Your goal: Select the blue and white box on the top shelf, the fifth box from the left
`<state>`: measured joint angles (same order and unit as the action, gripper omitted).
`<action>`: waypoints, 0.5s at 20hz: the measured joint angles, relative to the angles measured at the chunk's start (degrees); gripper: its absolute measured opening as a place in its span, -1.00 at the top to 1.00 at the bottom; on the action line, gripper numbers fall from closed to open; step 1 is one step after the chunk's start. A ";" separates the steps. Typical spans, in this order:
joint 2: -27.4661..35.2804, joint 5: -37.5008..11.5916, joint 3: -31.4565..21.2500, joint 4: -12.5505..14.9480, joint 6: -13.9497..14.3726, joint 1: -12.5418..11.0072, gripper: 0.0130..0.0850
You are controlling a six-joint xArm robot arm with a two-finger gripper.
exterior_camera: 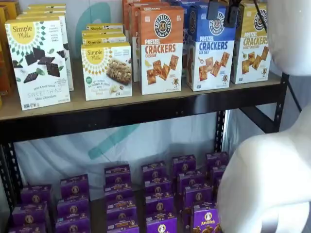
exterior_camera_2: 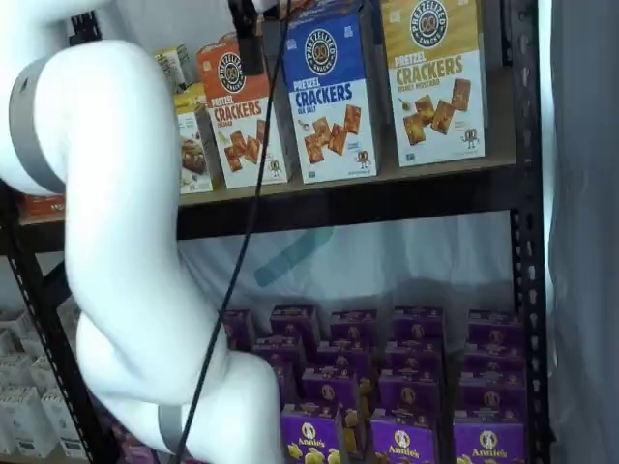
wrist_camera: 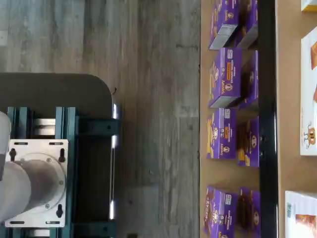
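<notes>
The blue and white box (exterior_camera: pixel 210 51) stands upright on the top shelf (exterior_camera: pixel 146 112), between an orange-topped carton and a yellow-topped carton. It also shows in a shelf view (exterior_camera_2: pixel 334 97) above the shelf's black rail (exterior_camera_2: pixel 387 198). More blue cartons stand behind it. My gripper (exterior_camera: pixel 222 13) hangs from the top edge just in front of the box's upper part, its two black fingers (exterior_camera: pixel 214 9) apart with a gap between them and nothing in them. In a shelf view only one black finger (exterior_camera_2: pixel 250 39) shows, with a cable beside it.
The orange-topped CHEDDAR carton (exterior_camera: pixel 161 48) and the yellow-topped carton (exterior_camera: pixel 252 43) flank the box closely. Simple Mills boxes (exterior_camera: pixel 39 63) fill the shelf's left. Purple Annie's boxes (exterior_camera: pixel 160 194) fill the lower shelf. My white arm (exterior_camera_2: pixel 116 242) stands in front of the shelves.
</notes>
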<state>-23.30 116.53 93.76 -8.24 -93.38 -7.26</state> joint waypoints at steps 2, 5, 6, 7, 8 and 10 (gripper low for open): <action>2.29 3.11 1.92 3.67 0.23 2.04 -1.00; 3.12 2.29 0.53 4.85 0.03 2.32 -1.00; 3.15 1.77 0.14 4.68 -0.05 2.17 -1.00; 3.25 1.25 -0.17 4.44 -0.14 1.99 -1.00; 3.40 0.89 -0.37 4.30 -0.19 1.90 -1.00; 3.65 0.36 -0.55 3.99 -0.24 1.76 -1.00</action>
<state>-19.65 116.89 93.20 -4.25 -93.62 -5.50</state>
